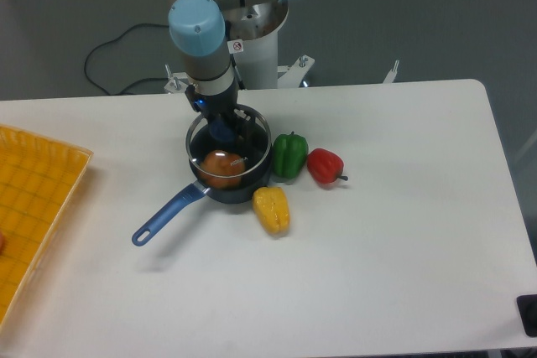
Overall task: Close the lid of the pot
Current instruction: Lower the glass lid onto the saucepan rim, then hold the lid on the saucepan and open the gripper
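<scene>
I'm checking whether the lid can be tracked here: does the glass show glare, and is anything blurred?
Fixed camera: the lid shows mainly as a thin bright rim, with a small white glint over the orange pepper in the pot; the gripper looks slightly soft; soft shadows lie under the pot handle.

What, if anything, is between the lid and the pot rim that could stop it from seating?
Nothing visible outside the pot. The lid, held by its knob in the gripper, sits over the pot. An orange pepper lies inside; whether it rises above the rim cannot be told.
</scene>
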You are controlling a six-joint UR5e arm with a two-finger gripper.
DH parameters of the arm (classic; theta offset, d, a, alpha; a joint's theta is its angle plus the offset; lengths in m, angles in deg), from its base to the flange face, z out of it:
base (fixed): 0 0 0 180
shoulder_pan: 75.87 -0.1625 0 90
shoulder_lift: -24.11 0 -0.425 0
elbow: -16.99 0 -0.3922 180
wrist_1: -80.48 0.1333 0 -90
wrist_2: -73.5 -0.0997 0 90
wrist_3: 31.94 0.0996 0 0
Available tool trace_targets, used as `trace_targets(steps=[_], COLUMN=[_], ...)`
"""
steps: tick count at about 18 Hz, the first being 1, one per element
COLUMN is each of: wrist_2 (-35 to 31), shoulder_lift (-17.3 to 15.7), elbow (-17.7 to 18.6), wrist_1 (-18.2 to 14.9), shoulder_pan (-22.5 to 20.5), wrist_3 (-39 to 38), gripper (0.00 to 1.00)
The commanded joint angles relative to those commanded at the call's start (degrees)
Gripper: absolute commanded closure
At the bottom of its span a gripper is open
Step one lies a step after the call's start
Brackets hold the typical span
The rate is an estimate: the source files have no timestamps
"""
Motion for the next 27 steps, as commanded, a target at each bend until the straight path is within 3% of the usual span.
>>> trace_targets(steps=[27], wrist_2=[-0.1], shoulder_lift=[2.6], elbow=[-1.8], wrist_1=[0.2], shoulder_pan=[-0.5], wrist_3=[-0.3], gripper=[0.29])
